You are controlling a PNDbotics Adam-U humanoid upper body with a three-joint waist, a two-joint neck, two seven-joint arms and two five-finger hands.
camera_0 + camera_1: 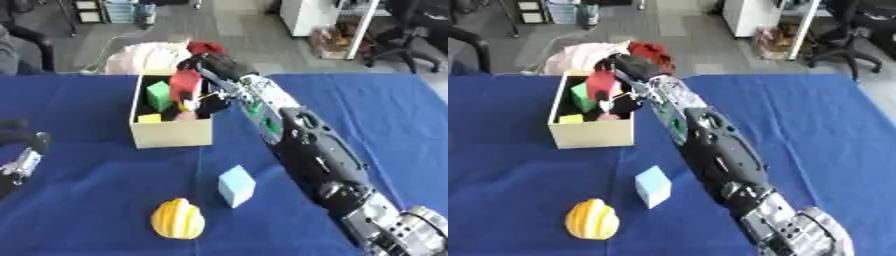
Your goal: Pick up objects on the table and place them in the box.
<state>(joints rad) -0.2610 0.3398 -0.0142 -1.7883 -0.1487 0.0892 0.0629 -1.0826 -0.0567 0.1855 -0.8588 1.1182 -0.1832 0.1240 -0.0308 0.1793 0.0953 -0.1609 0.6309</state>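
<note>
Fingers of the right hand (203, 67) curl round a red block (185, 83) over the open box (171, 134), green cube (158, 95) just beneath. Nearer than that hand, a pale blue cube (236, 186) and yellow ridged object (178, 219) sit on the blue surface (87, 170). Left hand (19, 167) at the left edge; cannot tell its fingers.

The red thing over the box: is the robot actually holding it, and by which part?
Yes. The right hand is curled round the upper end of the red block, which hangs over the open cardboard box. The left hand holds nothing.
</note>
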